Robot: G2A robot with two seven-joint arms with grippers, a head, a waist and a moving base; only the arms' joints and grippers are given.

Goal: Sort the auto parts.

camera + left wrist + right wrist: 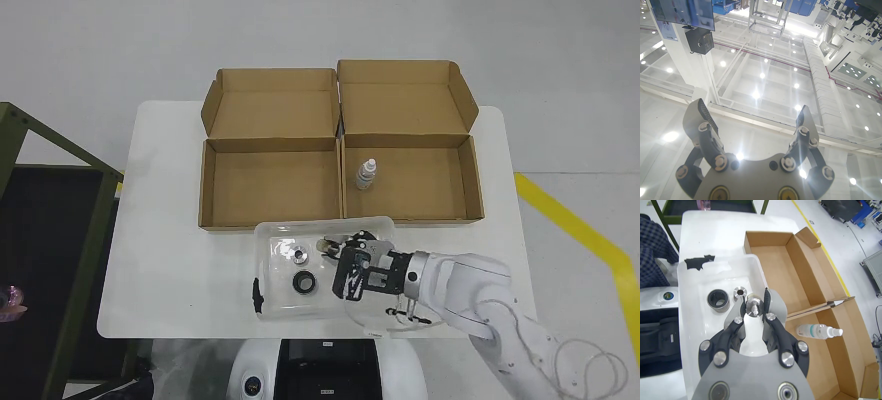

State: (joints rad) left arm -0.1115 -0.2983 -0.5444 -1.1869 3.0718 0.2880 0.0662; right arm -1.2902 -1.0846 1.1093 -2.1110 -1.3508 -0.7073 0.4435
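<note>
Cardboard boxes point(791, 272) wait just beyond the clear bin point(719, 258) surrounding the right gripper point(754, 298), which pinches a silver part point(753, 308) beside a ring point(718, 300). With the grasp made, a lift over the rim is likely next. The left gripper point(753, 113) is spread and empty.

Nothing can be read for certain. The bottle point(814, 331) has a label with print too small to read; a pillar poster point(667, 31) and blue panels point(802, 6) bear tiny lettering.
</note>
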